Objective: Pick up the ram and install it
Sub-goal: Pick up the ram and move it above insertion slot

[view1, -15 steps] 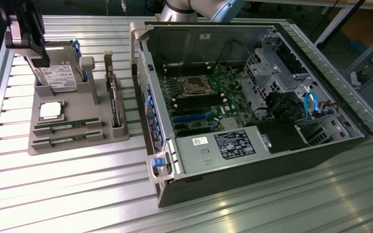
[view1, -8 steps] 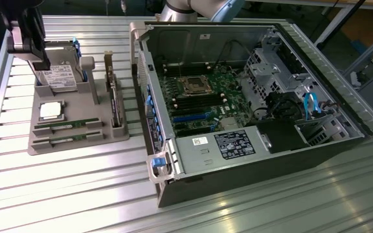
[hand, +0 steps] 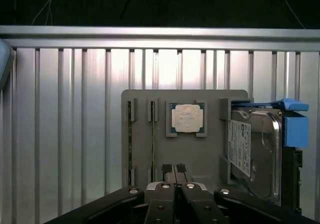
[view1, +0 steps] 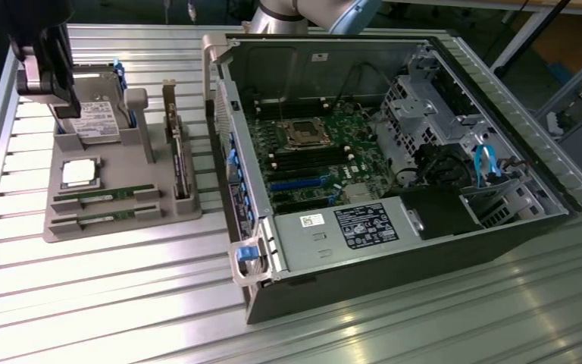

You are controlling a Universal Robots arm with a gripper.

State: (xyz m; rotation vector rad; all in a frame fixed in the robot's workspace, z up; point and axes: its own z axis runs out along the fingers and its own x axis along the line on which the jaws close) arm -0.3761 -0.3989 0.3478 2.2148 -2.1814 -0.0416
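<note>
Two ram sticks, thin green boards, lie in slots at the near end of a grey holder tray [view1: 170, 216]: one ram stick [view1: 104, 196] and a second ram stick [view1: 102, 217] beside it. In the wrist view they appear edge-on, as ram [hand: 129, 136] and ram [hand: 152, 139]. My gripper [view1: 61, 102] hangs above the tray's far end, over the hard drive, well apart from the sticks. In the wrist view the gripper [hand: 174, 170] is shut, its fingertips [hand: 167, 170] pressed together with nothing between them.
The tray also carries a silver hard drive [view1: 94, 117] with blue clips, a CPU [view1: 79, 173] and an upright expansion card [view1: 178, 152]. At the exterior view's right lies an open PC case [view1: 392, 250] with its motherboard [view1: 317, 163], memory slots [view1: 296, 158] and CPU socket [view1: 301, 133].
</note>
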